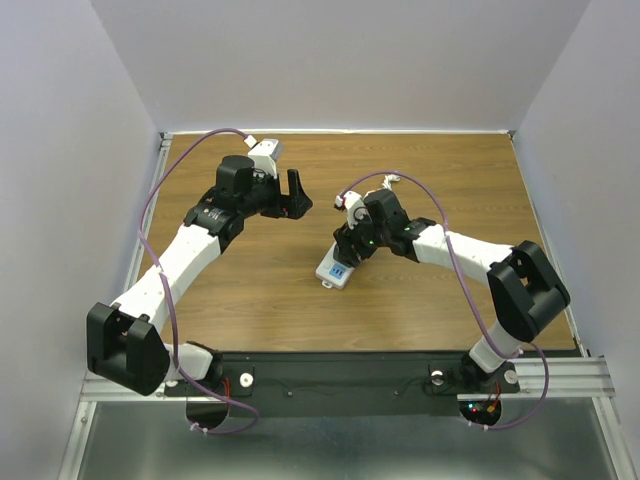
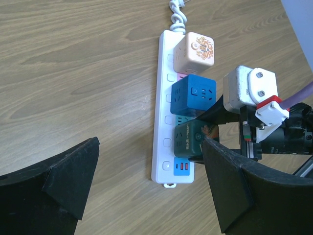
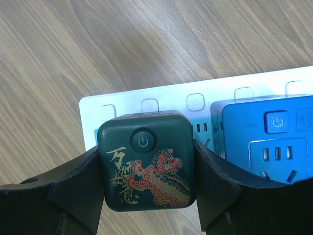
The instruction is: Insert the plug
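Top view, table [image 1: 250,300]: brown wood grain, carrying both arms' work area.
Top view, left claw [image 1: 292,198]: hanging just left of the middle of the table, well apart from the power strip [image 1: 335,272], with its fingers standing wide and gripping nothing.
Top view, right claw [image 1: 348,250]: pointing down at the middle of the table, directly over the strip, whose near end is showing just below it.
Left wrist view, power strip: lying flat on the wood, with its coiled white cord [image 2: 177,12] leaving at the far end and red USB ports sitting at the near end.
Left wrist view, cubes: a cream cube [image 2: 195,51], a blue cube [image 2: 193,95] and the green plug cube [image 2: 190,139] are sitting in a row on the strip, the green one nearest the USB end.
Left wrist view, left claw: the two black fingers are framing the view from below, spread wide and touching nothing.
Right wrist view, right claw: narrowed onto the green plug cube, with one black finger [image 3: 73,191] pressing each side.
Right wrist view, green plug cube: sitting over the strip's end sockets, just beside the blue cube, with its power button and dragon print facing the camera.
Right wrist view, seating: I cannot tell whether the prongs are sitting fully home.
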